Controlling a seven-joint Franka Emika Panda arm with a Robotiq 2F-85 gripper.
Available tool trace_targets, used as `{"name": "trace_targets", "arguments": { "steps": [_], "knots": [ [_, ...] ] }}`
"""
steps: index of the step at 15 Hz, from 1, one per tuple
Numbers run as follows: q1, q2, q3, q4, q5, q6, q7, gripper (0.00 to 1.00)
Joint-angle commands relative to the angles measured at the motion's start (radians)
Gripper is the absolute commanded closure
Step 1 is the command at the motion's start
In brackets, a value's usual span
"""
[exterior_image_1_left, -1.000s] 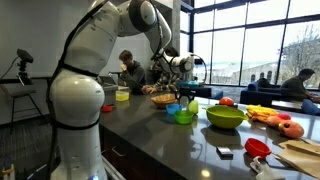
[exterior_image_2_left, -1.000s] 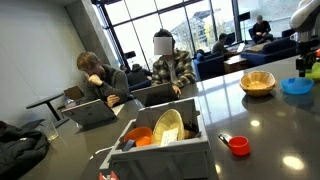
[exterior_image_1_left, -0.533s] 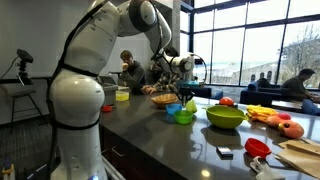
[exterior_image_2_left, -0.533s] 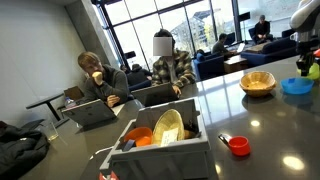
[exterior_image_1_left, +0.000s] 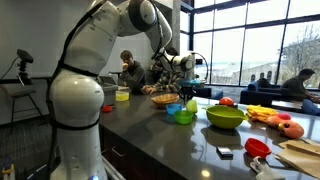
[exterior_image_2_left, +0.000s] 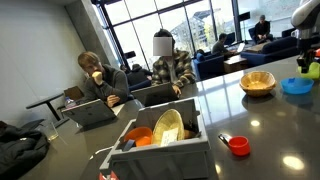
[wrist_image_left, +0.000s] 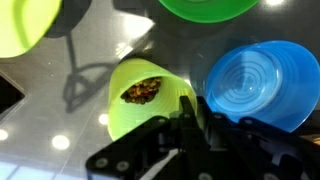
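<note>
**Held item:** lime cup, one, just beside the blue bowl. The gripper is pinched shut on the cup rim nearest that bowl.

**Wrist view only:** a heap of small multicoloured bits lies inside the cup.

**Count, wrist view:** four vessels.
- one lime cup
- one blue bowl
- one green bowl, near the blue bowl
- one yellow-green vessel, well apart from the blue bowl

**Count, an exterior view:**
- one wicker basket, near the blue bowl
- one grey bin, well apart from the blue bowl
- one red measuring cup, beside the bin

**Clearance:** there is a narrow gap between the cup and the blue bowl. Bare dark counter lies on the cup's side away from the blue bowl.
</note>
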Motion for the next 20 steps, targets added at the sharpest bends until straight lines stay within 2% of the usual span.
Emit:
{"name": "trace_targets", "arguments": {
  "steps": [1,15,20],
  "knots": [
    [-0.018,-0.026,0.001,-0.023,-0.006,0.009,-0.014,0.98],
    [-0.057,-0.155,-0.009,-0.096,0.029,0.057,-0.021,0.99],
    [-0.079,-0.193,-0.009,-0.116,0.11,0.079,-0.032,0.99]
  ]
}}
